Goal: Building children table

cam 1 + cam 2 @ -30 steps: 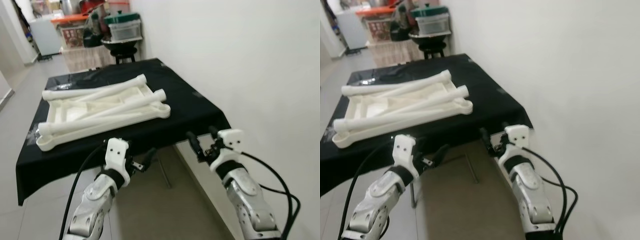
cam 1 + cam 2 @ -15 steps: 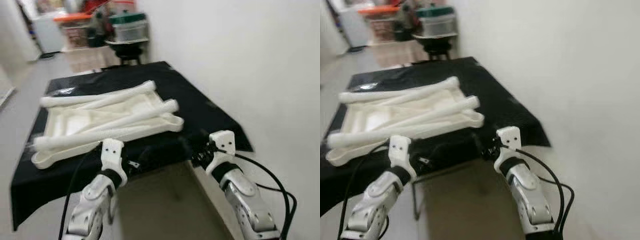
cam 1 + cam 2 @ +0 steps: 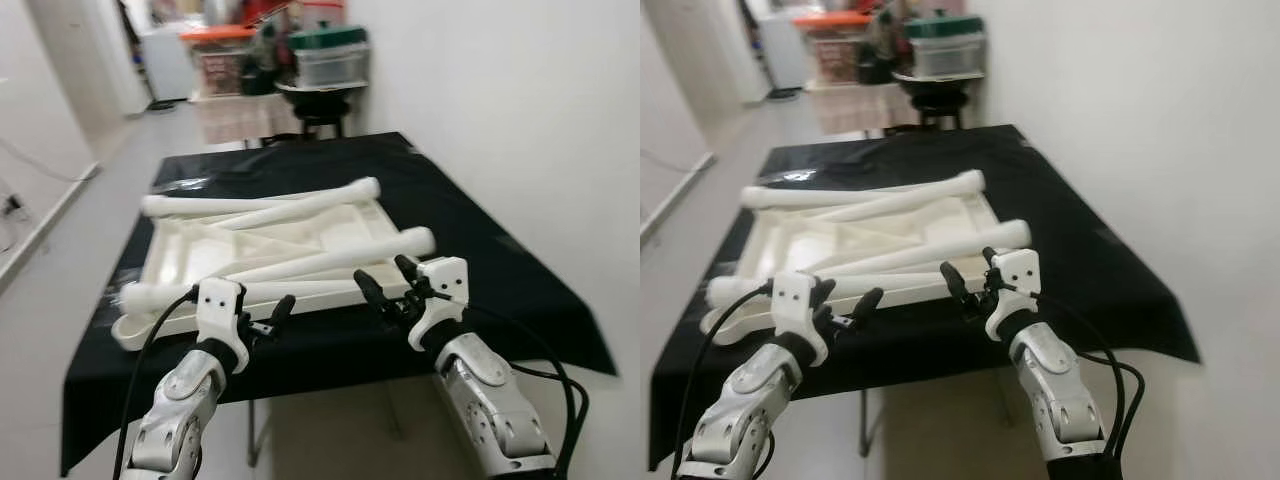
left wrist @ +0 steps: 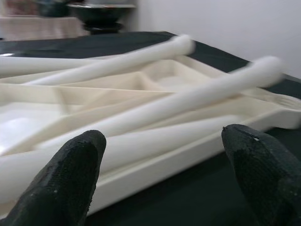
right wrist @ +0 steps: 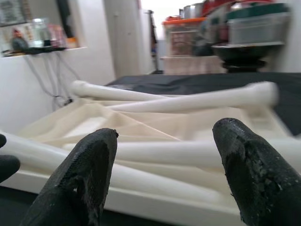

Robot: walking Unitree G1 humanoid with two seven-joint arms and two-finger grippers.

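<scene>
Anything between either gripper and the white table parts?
Nothing visible. Left gripper and right gripper are both open at the near edge of the white tabletop, with the table legs lying across it.

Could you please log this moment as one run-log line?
stage: approach | left end effector: open, at tabletop's near edge | right end effector: open, near leg | tabletop: on black table, legs atop

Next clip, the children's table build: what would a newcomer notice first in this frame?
First, the pile of cream-white table parts: an upturned tabletop with long round legs lying across it, on a black-draped table beside a white wall. Next, the two grippers raised at the table's near edge, left gripper and right gripper, both open and facing the parts without touching them. Farther back stand stacked storage boxes.
</scene>
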